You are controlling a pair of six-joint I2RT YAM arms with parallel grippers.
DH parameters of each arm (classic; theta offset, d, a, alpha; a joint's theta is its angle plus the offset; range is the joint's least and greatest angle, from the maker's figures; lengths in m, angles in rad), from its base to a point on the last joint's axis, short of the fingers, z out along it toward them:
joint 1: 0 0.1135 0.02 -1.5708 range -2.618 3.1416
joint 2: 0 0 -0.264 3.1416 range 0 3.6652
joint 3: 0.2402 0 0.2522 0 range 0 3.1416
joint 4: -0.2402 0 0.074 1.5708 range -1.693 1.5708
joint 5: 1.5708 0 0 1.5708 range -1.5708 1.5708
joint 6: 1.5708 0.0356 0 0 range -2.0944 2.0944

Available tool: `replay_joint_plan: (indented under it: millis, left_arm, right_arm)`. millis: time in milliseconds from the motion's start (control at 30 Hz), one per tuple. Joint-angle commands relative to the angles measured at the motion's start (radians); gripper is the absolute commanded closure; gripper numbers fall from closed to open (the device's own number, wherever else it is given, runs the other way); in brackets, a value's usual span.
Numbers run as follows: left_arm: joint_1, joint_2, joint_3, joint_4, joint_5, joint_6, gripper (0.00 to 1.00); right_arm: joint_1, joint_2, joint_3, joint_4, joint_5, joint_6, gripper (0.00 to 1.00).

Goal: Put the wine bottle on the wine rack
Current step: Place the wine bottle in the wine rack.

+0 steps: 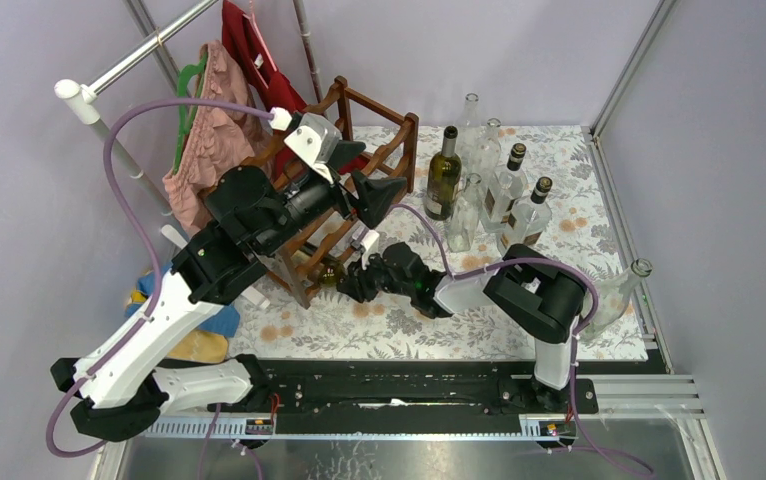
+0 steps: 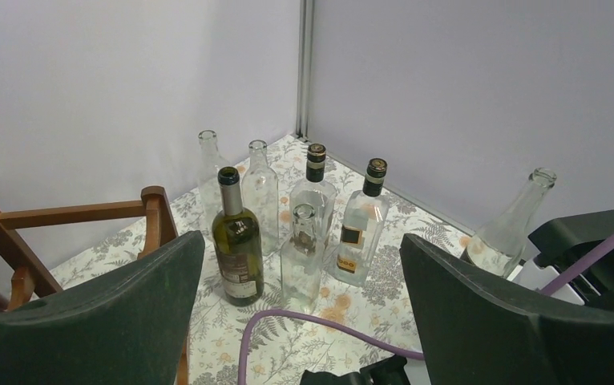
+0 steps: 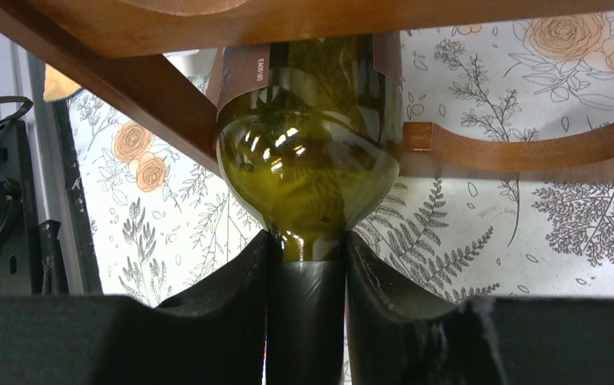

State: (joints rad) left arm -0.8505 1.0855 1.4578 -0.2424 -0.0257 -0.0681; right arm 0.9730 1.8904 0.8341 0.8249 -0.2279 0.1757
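Note:
The wine bottle (image 1: 325,268), dark green glass, lies on its side with its body pushed into the lowest tier of the wine rack (image 1: 397,155), a reddish-brown wooden frame. In the right wrist view the wine bottle's shoulder (image 3: 308,160) sits under a rack rail (image 3: 127,80), and my right gripper (image 3: 305,261) is shut on its dark-capped neck. From above, the right gripper (image 1: 356,280) is at the rack's front. My left gripper (image 1: 364,172) hovers over the rack's top, open and holding nothing; its view looks between wide-apart fingers (image 2: 127,305) past a rack post (image 2: 156,210).
Several upright bottles stand at the back right: a green one (image 1: 443,175) and clear ones (image 1: 515,195). One clear bottle (image 1: 619,290) stands at the mat's right edge beside the right arm's elbow (image 1: 544,290). Clothes (image 1: 209,120) hang on a rail behind the rack. Purple cables loop over both arms.

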Motion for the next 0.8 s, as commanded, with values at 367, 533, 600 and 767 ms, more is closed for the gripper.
replay_joint_plan:
  millis: [367,533,600,767]
  left_arm:
    - [0.023,0.008,0.024,0.029,-0.003,0.006,0.02]
    - [0.028,0.010,0.030,0.024,-0.003,-0.004,0.02]
    - [0.030,0.012,0.030,0.023,-0.001,-0.005,0.02]
    - [0.038,0.017,0.031,0.021,0.011,-0.005,0.02]
  right_arm:
    - [0.045,0.058,0.155,0.233,0.117,-0.015,1.00]
    - [0.054,0.083,0.190,0.230,0.159,-0.007,1.00]
    - [0.057,0.093,0.203,0.227,0.178,-0.006,1.00]
    - [0.067,0.111,0.229,0.224,0.193,-0.007,1.00]
